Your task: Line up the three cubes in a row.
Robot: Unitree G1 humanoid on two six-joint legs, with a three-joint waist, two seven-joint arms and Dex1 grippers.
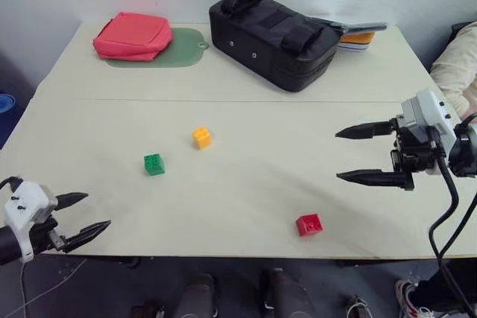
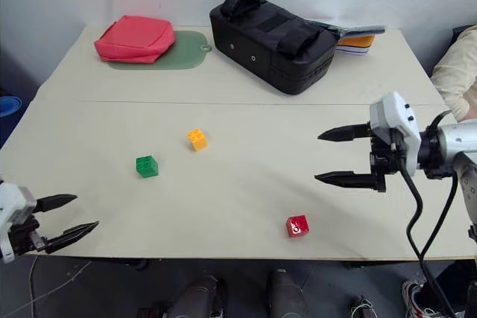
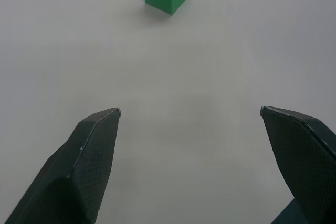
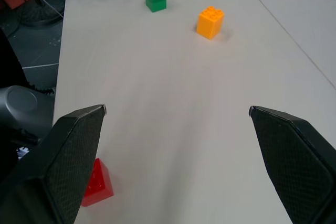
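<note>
Cubes unaligned: green cube (image 1: 154,164), orange-yellow cube (image 1: 202,137), red cube (image 1: 308,224) nearer. Left gripper (image 1: 88,218), right gripper (image 1: 356,154) released, empty; next likely grasping green.

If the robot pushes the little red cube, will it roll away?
Probably not. The red cube has flat sides and rests on the smooth table, so it would likely slide rather than roll. It looks like hard plastic, so probably stiff and light. Being small, it might tip if nudged high.

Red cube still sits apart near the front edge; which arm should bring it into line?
Probably right: the right gripper hangs open behind and to the right of the red cube; the left gripper is far across the table.
</note>
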